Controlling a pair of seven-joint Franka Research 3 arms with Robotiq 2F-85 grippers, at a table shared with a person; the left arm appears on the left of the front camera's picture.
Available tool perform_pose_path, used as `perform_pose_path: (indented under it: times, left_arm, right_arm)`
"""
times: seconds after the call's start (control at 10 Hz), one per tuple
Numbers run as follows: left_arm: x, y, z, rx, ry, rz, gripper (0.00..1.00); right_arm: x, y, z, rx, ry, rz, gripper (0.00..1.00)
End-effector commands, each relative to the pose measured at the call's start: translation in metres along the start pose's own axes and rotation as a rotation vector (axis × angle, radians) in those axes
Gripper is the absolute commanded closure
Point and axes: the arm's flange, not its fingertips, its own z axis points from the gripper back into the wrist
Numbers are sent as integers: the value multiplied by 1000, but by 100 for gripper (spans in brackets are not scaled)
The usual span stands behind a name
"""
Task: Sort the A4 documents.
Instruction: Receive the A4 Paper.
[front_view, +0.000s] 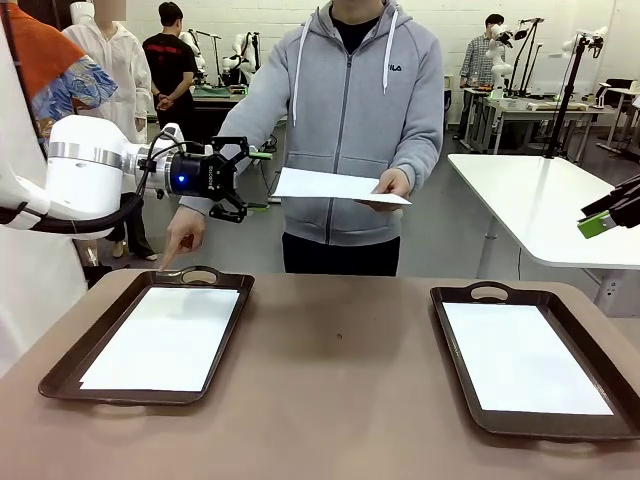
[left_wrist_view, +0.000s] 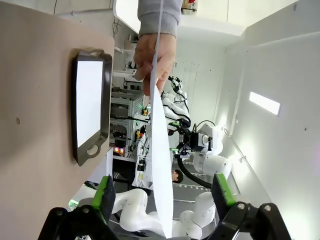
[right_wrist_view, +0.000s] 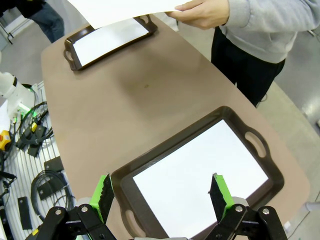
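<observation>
On your brown table (front_view: 340, 400) sit two dark trays, left tray (front_view: 70, 372) and right tray (front_view: 455, 345), each with a white A4 sheet flat inside: left sheet (front_view: 165, 338), right sheet (front_view: 522, 357). Across it, the person's hand (front_view: 393, 185) holds a third sheet (front_view: 335, 187) out level; their other hand (front_view: 183, 232) points a finger down at the left tray's far rim. Your left gripper (front_view: 262, 181) hangs wide open just beside that sheet's edge, gripping nothing. Your right gripper (right_wrist_view: 161, 192), partly cut off in the front view, hovers open and empty above the right tray.
</observation>
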Motion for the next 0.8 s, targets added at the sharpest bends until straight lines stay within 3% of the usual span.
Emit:
perform_pose_path:
  times: [0.0, 0.7]
  left_arm:
    - [7, -5, -13, -16, 26, 40, 0]
    - [6, -4, -40, -40, 79, 101, 0]
  right_arm:
    - [0, 0, 0, 4, -4, -2, 0]
    - [0, 0, 0, 4, -4, -2, 0]
